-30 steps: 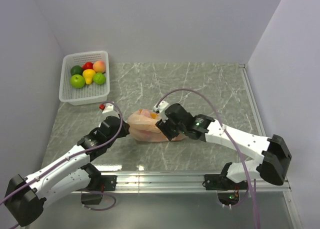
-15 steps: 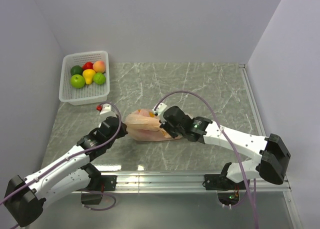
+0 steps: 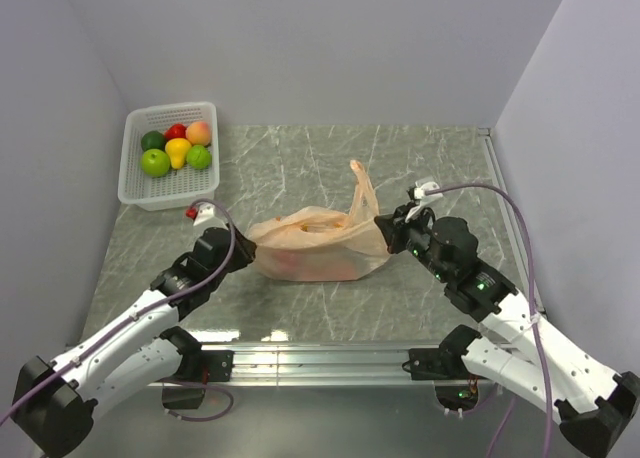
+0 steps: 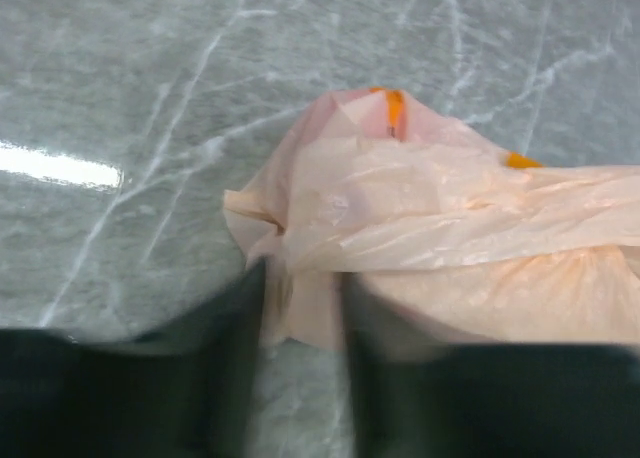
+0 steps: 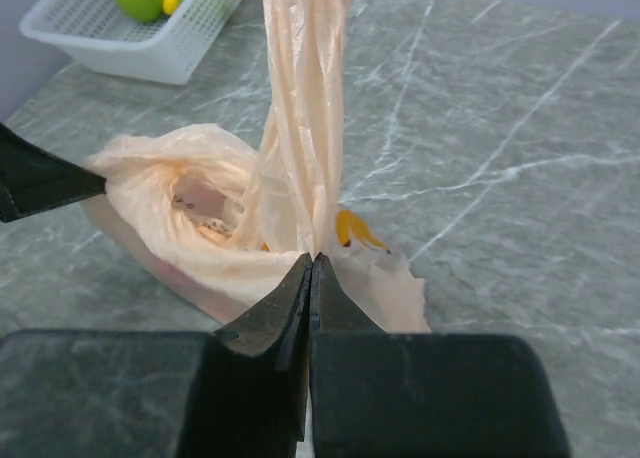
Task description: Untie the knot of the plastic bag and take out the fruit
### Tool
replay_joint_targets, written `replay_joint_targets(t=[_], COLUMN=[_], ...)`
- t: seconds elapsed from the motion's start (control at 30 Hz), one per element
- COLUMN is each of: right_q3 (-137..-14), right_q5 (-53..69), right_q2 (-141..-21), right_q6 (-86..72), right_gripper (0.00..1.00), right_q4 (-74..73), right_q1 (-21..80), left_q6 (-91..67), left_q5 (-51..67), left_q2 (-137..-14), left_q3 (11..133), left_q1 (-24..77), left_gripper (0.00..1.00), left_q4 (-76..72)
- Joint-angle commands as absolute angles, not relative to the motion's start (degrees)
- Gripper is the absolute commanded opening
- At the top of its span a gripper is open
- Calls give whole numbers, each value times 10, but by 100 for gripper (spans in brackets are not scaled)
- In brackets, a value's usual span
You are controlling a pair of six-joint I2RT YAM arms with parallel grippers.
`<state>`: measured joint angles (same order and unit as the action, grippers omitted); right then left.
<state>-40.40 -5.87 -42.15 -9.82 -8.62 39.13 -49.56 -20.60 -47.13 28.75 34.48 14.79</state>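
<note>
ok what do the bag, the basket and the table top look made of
The plastic bag: thin peach plastic film, translucent, crinkled. The basket: white moulded plastic, slotted walls. The table top: grey-green marble look, white veins, glossy glare; maybe laminate.

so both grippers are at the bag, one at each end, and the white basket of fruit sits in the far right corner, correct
Not quite. The white basket sits in the far left corner, as the top external view shows. The rest holds: the left gripper is at one end of the plastic bag and the right gripper at the other.
</note>
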Motion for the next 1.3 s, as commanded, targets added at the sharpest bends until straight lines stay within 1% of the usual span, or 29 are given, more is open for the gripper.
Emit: replay_joint_targets(t=[0.0, 0.03, 0.13, 0.2, 0.3, 0.43, 0.5, 0.57, 0.63, 0.7, 0.87, 0.9, 0.97, 1.0, 1.03, 1.1, 1.13, 1.17, 1.27], right_q3=[-386, -375, -355, -352, -352, -357, -357, -356, -358, -359, -359, -358, -352, -351, -347, -341, -336, -335, -344], right_q5=[-9, -2, 22, 34, 40, 26, 23, 25, 25, 25, 25, 24, 20, 18, 16, 2, -10, -22, -102], right_q2=[-449, -451, -452, -454, -454, -449, -446, -446, -448, -448, -446, -445, -445, -443, -441, -430, -425, -420, -409], right_q6=[-125, -127, -133, -132, -126, -117, -119, -121, -123, -124, -127, -128, -135, -139, -142, -156, -158, -164, -180], right_gripper=[0, 0, 0, 0, 0, 0, 0, 0, 0, 0, 0, 0, 0, 0, 0, 0, 0, 0, 0], right_q4=[-44, -32, -6, -4, -6, -20, -19, -18, -20, -19, -18, -18, -13, -12, -10, -8, -10, -12, -32], right_q1=[386, 387, 387, 388, 393, 398, 398, 398, 400, 403, 405, 406, 410, 411, 412, 411, 411, 412, 411], left_q6=[-438, -419, -375, -344, -270, -166, -133, -85, -52, -40, -33, -36, -51, -61, -84, -106, -128, -140, -194], left_q5=[-115, -103, -87, -84, -62, 23, 34, 2, -25, -29, -29, -35, -71, -91, -137, -183, -198, -224, -245], left_q2=[-440, -428, -418, -425, -473, -590, -629, -677, -714, -737, -751, -751, -758, -763, -771, -773, -769, -766, -736], left_q3=[310, 319, 372, 421, 484, 569, 612, 639, 651, 650, 635, 628, 611, 609, 606, 597, 593, 587, 579], left_q1=[340, 341, 341, 341, 341, 352, 377, 435, 475, 487, 500, 500, 500, 501, 500, 499, 493, 487, 430], left_gripper=[48, 73, 99, 99, 99, 99, 99, 99, 99, 99, 98, 97, 85, 77, 57, 34, 8, 1, 0], left_q4=[103, 108, 145, 157, 177, 213, 239, 251, 265, 262, 240, 231, 208, 205, 200, 182, 177, 171, 163])
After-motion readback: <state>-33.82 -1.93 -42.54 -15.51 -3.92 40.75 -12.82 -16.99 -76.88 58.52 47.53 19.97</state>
